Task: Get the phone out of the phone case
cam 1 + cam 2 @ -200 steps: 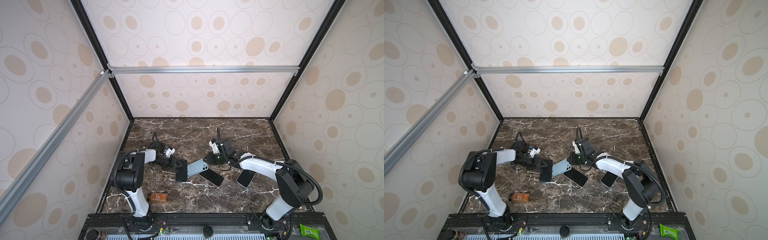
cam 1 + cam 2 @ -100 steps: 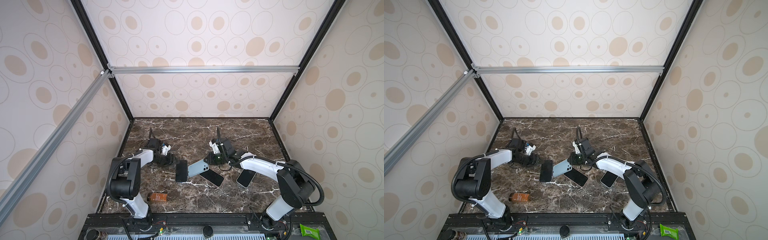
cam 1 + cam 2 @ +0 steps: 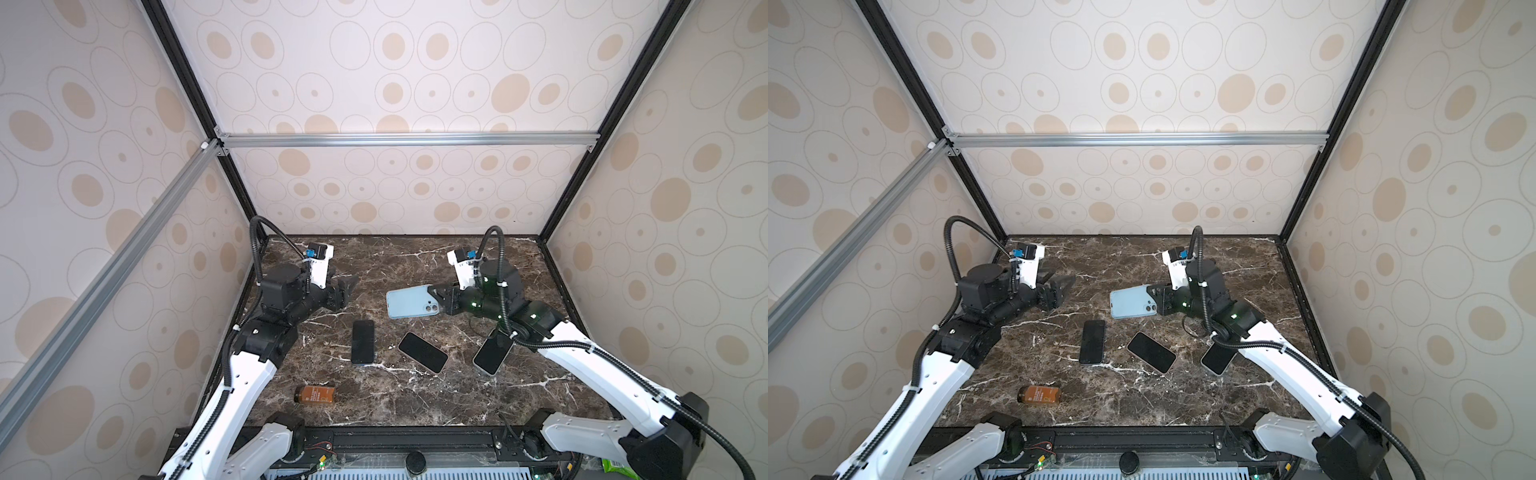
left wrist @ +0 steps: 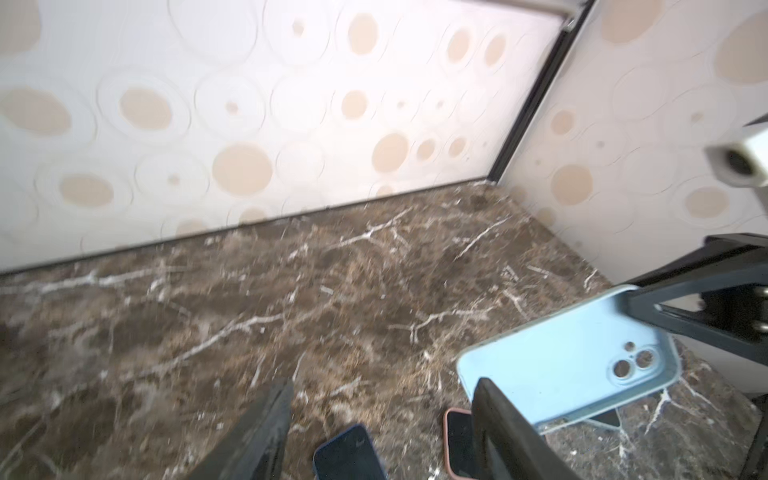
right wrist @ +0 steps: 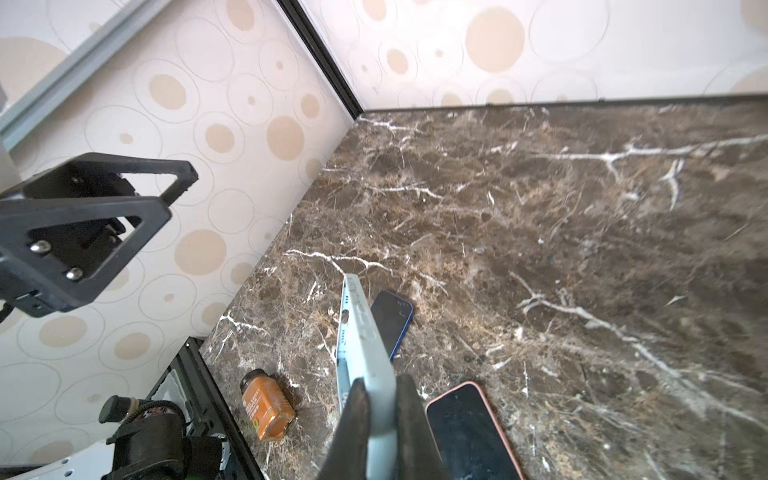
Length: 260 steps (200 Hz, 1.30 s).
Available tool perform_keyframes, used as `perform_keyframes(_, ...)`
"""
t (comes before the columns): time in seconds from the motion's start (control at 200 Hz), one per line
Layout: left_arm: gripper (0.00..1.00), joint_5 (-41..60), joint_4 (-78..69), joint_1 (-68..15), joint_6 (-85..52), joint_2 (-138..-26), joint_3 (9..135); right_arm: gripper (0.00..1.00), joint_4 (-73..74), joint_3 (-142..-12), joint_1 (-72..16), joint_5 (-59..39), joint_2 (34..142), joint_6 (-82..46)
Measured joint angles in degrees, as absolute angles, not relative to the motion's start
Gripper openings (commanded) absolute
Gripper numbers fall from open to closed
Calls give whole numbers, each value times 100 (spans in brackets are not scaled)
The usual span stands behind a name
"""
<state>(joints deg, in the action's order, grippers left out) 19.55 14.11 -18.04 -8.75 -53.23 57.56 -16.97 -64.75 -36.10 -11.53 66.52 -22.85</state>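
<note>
Right claw (image 3: 434, 297) is clamped on the camera-cutout end of the light blue phone case (image 3: 409, 302). The case is held off the tabletop (image 3: 395, 266), open inner side up, free end pointing left toward centre. Both top views agree (image 3: 1129, 304). In the right wrist view the case (image 5: 361, 332) is edge-on, pinched between the two fingers of the claw (image 5: 382, 384). The shell is empty.

Left claw (image 3: 348, 291) has its jaws spread with nothing between them. It sits just left of centre, a short way from the case. The left wrist view shows the same: claw (image 4: 382, 386) gaping, no contact with the case (image 4: 561, 365).

Blue-edged phone (image 3: 363, 341) lies flat on the tabletop, screen up, long axis near-to-far. It is nearer and left of the case, not touching it.

Other items:
- Pink-edged phone (image 3: 422, 351) is just right of the blue-edged one, angled, screen up.
- White-edged phone (image 3: 492, 357) is further right, partly under the right arm.
- Amber bottle (image 3: 314, 395) lies on its side, near left.
</note>
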Motion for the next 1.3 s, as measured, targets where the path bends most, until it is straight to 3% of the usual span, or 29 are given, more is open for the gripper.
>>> perform_keyframes(0.41,65,2456,1461,-3133,-207,-5765,6630,0,-4147,-8246,-3553,-1376,6573,-956)
perform_keyframes(0.84,57,2637,1979,-4193,510,-6676,6925,0,-5592,-9122,-2974,-3188,7279,-607)
perform_keyframes(1.3,31,2757,2530,-4438,913,-7253,7218,0,-5876,-9142,-2954,-3509,7308,-242)
